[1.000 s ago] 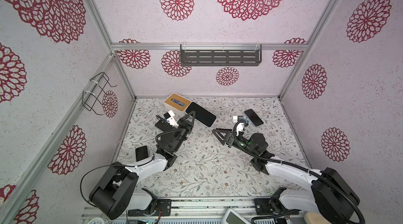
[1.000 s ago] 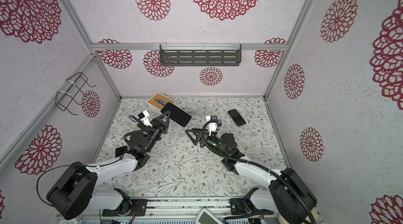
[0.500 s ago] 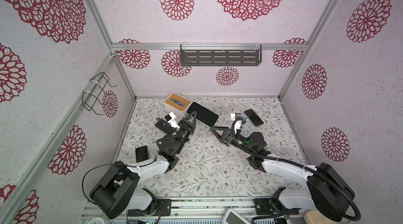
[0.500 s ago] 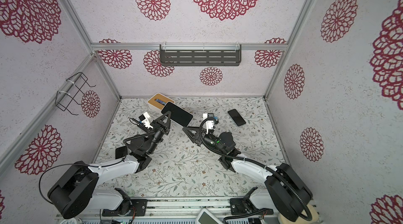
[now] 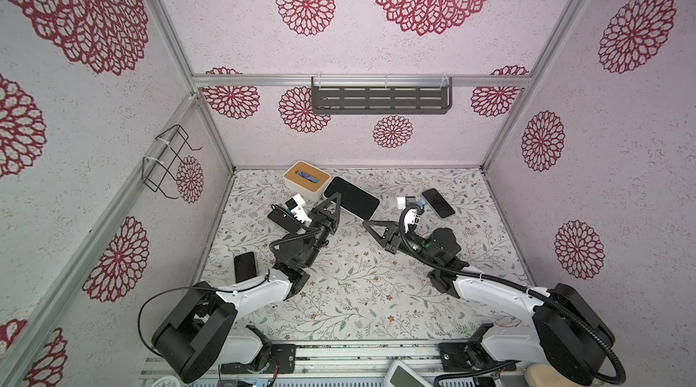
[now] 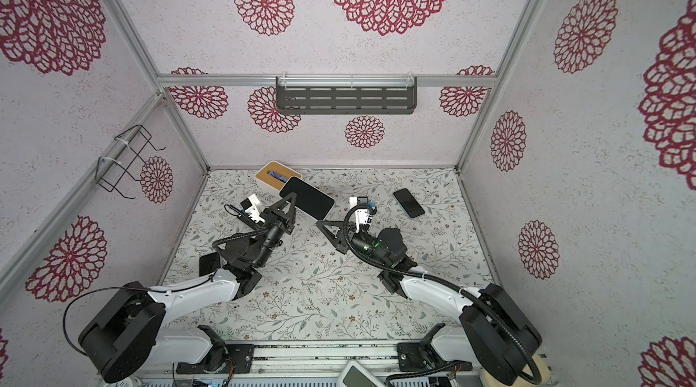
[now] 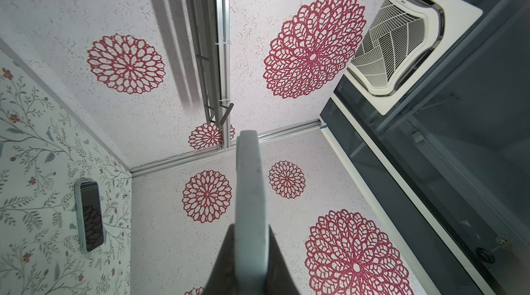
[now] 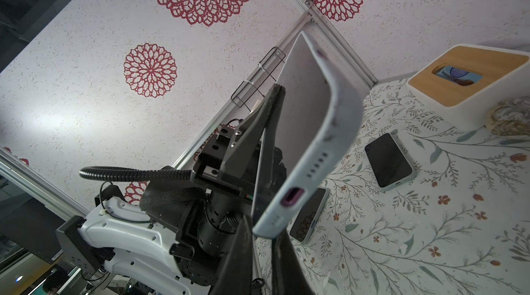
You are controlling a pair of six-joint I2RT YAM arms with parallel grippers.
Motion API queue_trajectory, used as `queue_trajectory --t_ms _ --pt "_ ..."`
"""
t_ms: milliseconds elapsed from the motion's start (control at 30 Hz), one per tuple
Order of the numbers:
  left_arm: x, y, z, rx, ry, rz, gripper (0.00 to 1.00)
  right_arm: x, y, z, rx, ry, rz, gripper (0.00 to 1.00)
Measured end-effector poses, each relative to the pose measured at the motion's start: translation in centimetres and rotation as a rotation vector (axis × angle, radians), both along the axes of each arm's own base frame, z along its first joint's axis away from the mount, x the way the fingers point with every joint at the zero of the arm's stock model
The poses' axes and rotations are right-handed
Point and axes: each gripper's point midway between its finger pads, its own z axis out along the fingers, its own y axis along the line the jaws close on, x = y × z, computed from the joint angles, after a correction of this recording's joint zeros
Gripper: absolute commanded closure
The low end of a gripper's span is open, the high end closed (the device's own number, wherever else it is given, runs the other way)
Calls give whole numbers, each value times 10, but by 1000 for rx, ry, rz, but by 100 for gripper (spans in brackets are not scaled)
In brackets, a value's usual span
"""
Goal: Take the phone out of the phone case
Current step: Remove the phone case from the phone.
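Cased phone [image 5: 352, 198] hangs above the surface [image 5: 357, 291] in both top views, left hand [image 5: 335, 198] pinching its 9 o'clock end. Left wrist: case [image 7: 249, 193] edge-on between pressed fingers [image 7: 220, 265]. Right wrist: right hand [image 8: 263, 232] nips its corner.

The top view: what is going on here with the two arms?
The left gripper holds the cased phone up off the table, clamped by one edge. The right gripper is shut on the bottom corner of the case, beside the charging port, seemingly to peel it away. The phone is not yet out. Other phones lie flat on the table.
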Motion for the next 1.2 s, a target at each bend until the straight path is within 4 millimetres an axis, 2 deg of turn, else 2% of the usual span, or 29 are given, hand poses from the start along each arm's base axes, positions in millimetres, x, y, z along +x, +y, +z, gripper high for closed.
queue_trajectory --t_ms 200,367,500,600,667,767,833,1033,1200 --pt "-4 -3 8 40 21 -22 100 -4 2 -3 -111 -104 0 100" --pt "-8 -9 13 110 70 -62 100 6 5 -11 -268 -204 -51 100" --pt "-23 6 21 126 59 -71 100 8 -3 -13 -291 -256 -75 53" --pt "-26 26 28 134 45 -26 100 -1 -9 -23 -265 -247 -64 36" --pt "-25 34 33 134 26 1 100 -7 -10 -32 -229 -216 -36 31" --pt "-23 33 36 118 -4 2 100 -12 -6 -38 -158 -160 8 28" --pt "-21 30 30 112 -14 -2 100 -13 -2 -35 -100 -134 34 27" --pt "-14 21 7 119 -3 -8 100 -18 2 -12 48 -106 75 27" --pt "-17 19 16 91 -49 -12 100 -16 4 8 102 -116 81 30"
